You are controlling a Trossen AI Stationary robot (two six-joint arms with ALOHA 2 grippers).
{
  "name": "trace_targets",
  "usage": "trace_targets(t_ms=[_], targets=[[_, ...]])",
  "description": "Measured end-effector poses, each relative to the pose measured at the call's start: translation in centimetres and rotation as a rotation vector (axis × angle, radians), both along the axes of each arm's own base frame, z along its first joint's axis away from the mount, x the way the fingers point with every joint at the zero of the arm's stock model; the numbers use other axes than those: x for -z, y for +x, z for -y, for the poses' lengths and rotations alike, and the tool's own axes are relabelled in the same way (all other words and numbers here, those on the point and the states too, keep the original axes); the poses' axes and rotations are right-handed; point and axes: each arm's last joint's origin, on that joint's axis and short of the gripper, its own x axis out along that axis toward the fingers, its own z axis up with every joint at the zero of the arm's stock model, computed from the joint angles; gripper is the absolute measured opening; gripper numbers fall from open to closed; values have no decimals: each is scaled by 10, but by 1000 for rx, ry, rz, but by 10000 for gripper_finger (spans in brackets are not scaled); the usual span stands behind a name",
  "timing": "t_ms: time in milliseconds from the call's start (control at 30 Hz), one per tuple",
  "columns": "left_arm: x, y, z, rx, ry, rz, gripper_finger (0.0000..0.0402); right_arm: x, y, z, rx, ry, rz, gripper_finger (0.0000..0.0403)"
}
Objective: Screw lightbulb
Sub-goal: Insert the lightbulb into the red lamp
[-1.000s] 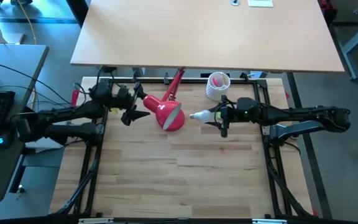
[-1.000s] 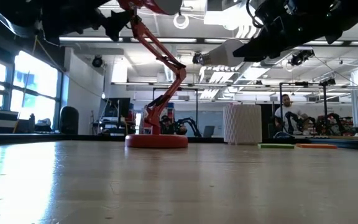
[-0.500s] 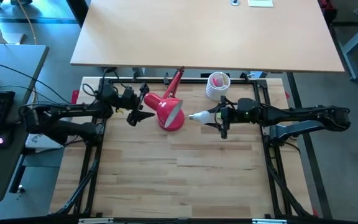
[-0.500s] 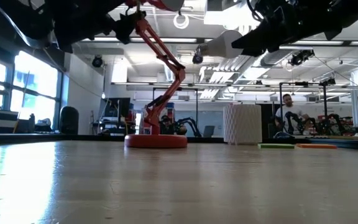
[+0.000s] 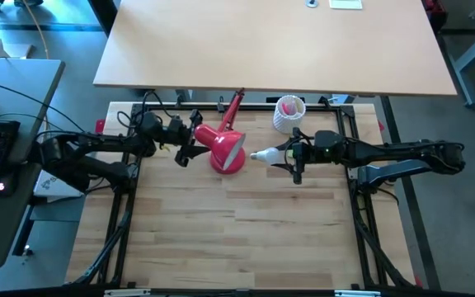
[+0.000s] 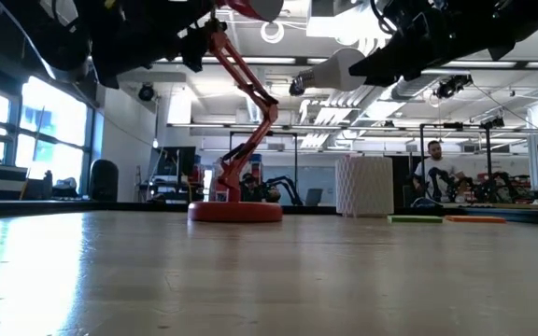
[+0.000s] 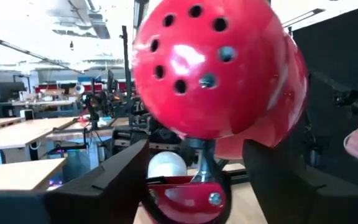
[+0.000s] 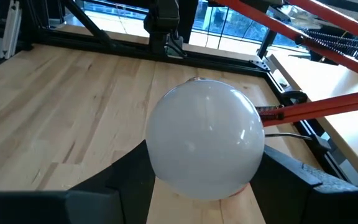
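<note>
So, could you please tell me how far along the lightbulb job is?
Done: the right pincer holds the lightbulb, lifted beside the red lamp shade. In hand: the left pincer, fingers open, is at the shade's back. Left: seating and screwing the bulb in, since it sits outside the shade.

White perforated pen cup (image 5: pixel 289 113) beside red lamp (image 5: pixel 226 148) on wooden table (image 5: pixel 237 239).

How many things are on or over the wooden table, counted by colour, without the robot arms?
Red: 1, the lamp
White: 2, the lightbulb held in the right gripper, and the perforated cup
Green: 1, a flat thing
Orange: 1, a flat thing
Total: 5
</note>
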Motion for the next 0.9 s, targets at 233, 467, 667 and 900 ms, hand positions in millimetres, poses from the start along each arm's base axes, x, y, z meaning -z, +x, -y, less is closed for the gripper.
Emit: trace_targets(t_ms=[233, 467, 667, 900], targets=[[20, 9, -5, -16, -32, -92, 209, 0, 0, 0, 1, 3, 0, 224], [42, 18, -6, -22, -95, -192, 163, 0, 0, 0, 5, 2, 0, 224], [52, 14, -14, -7, -185, -301, 161, 1, 0, 0, 6, 4, -15, 224], [51, -1, -34, 108, -296, -332, 165, 1, 0, 0, 6, 3, -15, 224]])
